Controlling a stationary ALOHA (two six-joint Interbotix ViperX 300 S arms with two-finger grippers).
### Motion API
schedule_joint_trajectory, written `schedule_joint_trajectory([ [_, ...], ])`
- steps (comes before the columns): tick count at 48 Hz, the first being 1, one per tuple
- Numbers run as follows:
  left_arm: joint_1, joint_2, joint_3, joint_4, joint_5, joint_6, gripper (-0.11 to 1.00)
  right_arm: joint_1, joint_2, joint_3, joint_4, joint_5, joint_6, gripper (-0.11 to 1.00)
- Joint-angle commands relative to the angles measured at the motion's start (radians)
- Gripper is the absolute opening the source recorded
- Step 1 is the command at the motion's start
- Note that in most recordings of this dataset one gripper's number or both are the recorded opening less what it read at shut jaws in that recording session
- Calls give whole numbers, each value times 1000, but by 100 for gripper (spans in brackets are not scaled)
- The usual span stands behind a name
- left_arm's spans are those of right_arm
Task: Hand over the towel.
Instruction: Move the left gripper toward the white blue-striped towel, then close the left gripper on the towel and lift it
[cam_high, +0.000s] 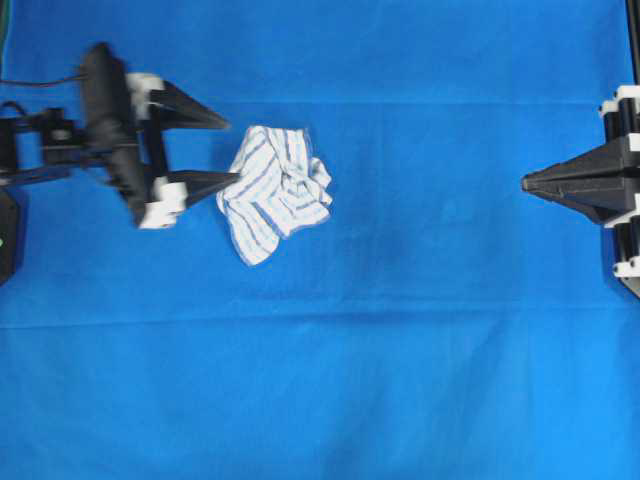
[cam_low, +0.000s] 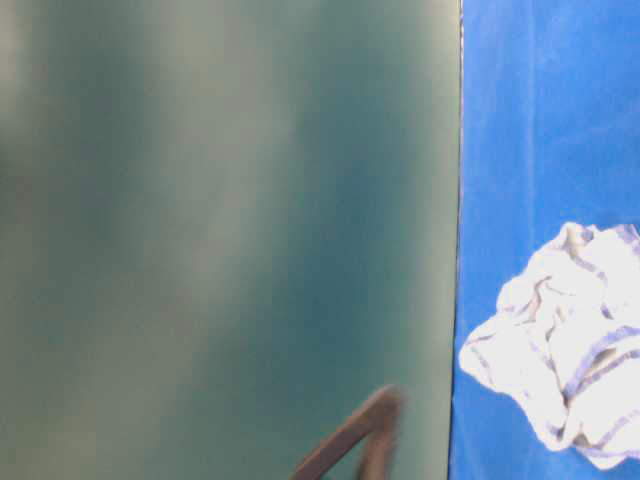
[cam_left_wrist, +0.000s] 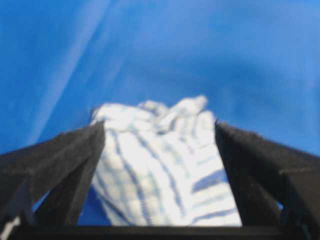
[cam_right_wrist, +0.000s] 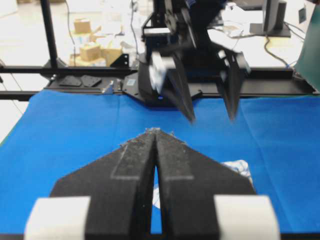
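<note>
left tool (cam_high: 232, 148) spread wide, nothing in it | towel (cam_high: 276, 190) bunched on the bench right off its tips, lower tip touching the edge | right tool (cam_high: 527, 182) pinched shut, empty, way farther off | left's the obvious grabber

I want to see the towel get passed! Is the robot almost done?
Not yet. The towel lies crumpled on the blue cloth. The left gripper is open, its fingers either side of the towel's near edge. Grabbing, lifting and passing to the shut right gripper remain.
</note>
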Motion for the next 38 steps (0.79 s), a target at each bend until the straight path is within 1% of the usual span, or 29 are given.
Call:
schedule_joint_trajectory([
  [1,21,107,-66,-3,-5,-2,94,0,11,-28,0,-3,-2,0],
  [9,51,290,-126,-3,-14,-3,94,-2,28,-23,-2,-5,-2,0],
  [16,66,388,-166,-3,-17,-3,94,-2,43,-25,-2,-5,-2,0],
  [28,66,393,-173,2,3,-2,92,0,57,-26,-2,-3,-2,0],
  [30,66,391,-173,2,15,3,89,-2,58,-25,0,-5,-2,0],
  [33,66,388,-173,3,18,11,77,-2,58,-25,-2,-3,-2,0],
  [38,66,373,-175,9,18,15,48,0,58,-26,0,-3,-2,0],
])
